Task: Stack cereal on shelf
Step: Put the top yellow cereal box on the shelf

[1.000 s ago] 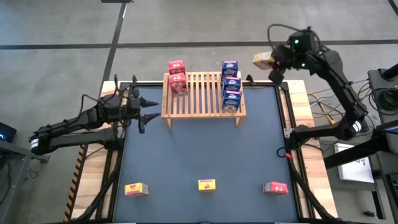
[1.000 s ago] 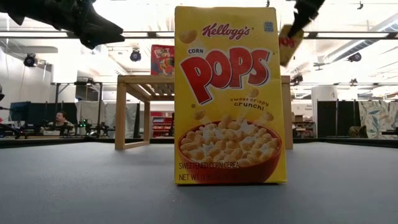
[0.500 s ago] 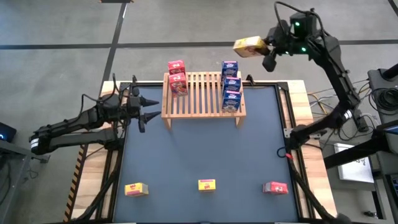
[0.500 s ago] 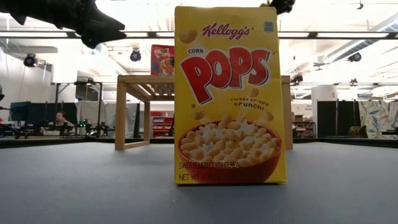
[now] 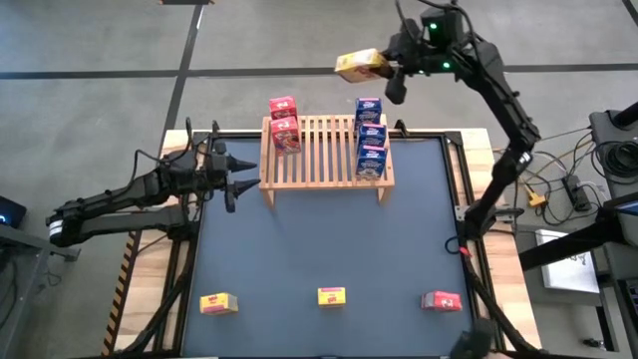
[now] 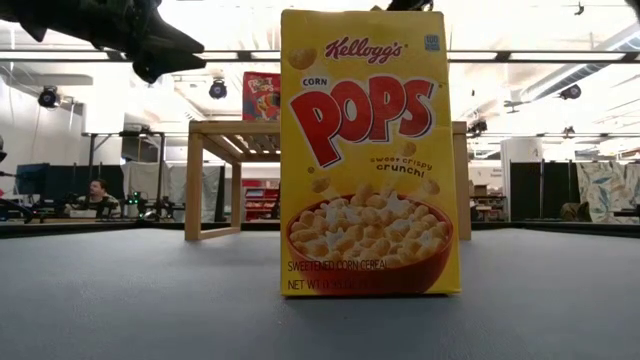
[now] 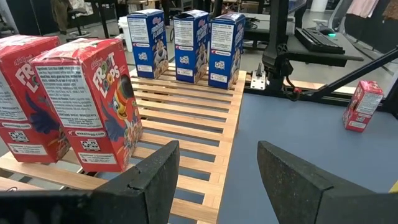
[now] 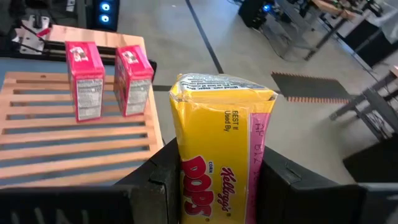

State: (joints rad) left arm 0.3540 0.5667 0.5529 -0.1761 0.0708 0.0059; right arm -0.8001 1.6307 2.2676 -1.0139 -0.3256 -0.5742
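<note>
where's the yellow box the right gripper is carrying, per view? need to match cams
High: held yellow box in the right gripper, beyond the table's far edge, behind the rack.
Low: not in it; the big yellow box there stands on the table.
Left wrist: not in it.
Right wrist: centre, clamped between the fingers.
Shared landmark: the rack, in all four views, red boxes at one end.

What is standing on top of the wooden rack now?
On the rack stand two red boxes at one end and three blue boxes at the other. The middle slats are bare. What lies under the rack is covered from above.
</note>
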